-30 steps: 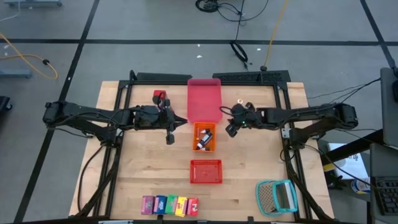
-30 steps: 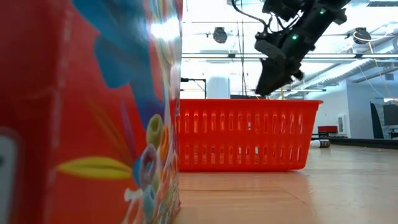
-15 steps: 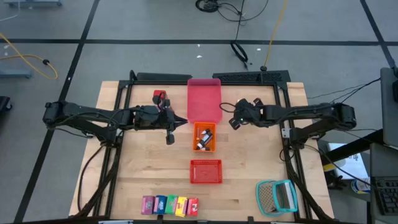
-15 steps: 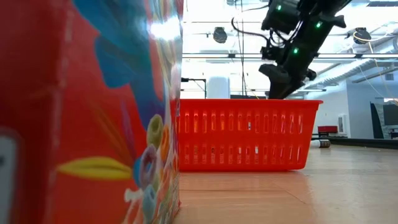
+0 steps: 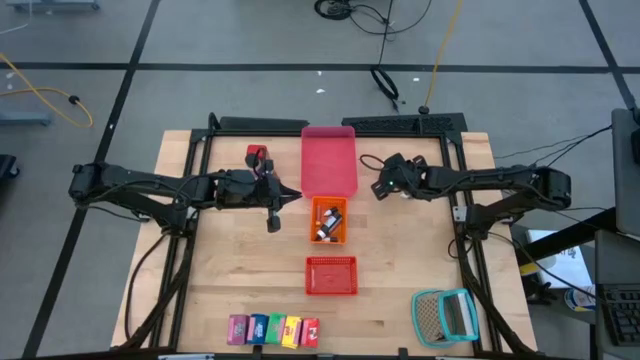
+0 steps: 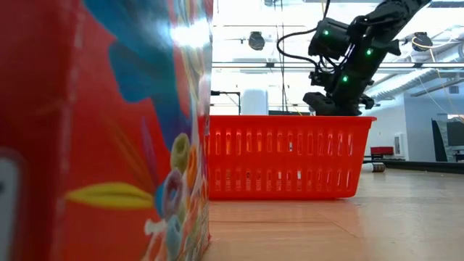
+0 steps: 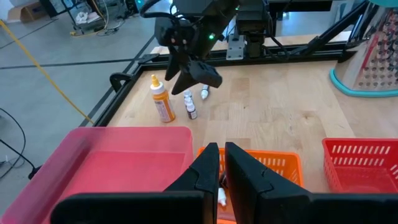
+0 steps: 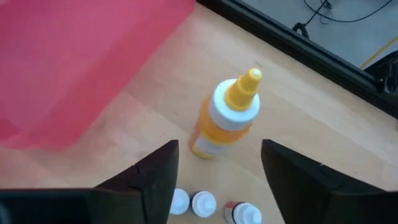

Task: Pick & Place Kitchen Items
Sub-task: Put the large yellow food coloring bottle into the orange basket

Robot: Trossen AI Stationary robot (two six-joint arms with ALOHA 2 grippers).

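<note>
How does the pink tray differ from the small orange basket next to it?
The pink tray is larger and has smooth solid walls, while the orange basket is smaller, and the wall that shows in the left wrist view is slotted. The pink tray looks empty; the orange basket already holds small bottles. The pink tray lies toward the table's far edge, the orange basket just in front of it. Both are rectangular and lie between the two arms.

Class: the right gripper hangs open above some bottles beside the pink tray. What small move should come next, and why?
Probably lower the right gripper around the orange bottle: its fingers are open, the bottle stands upright between them, just ahead and not yet gripped.
</note>
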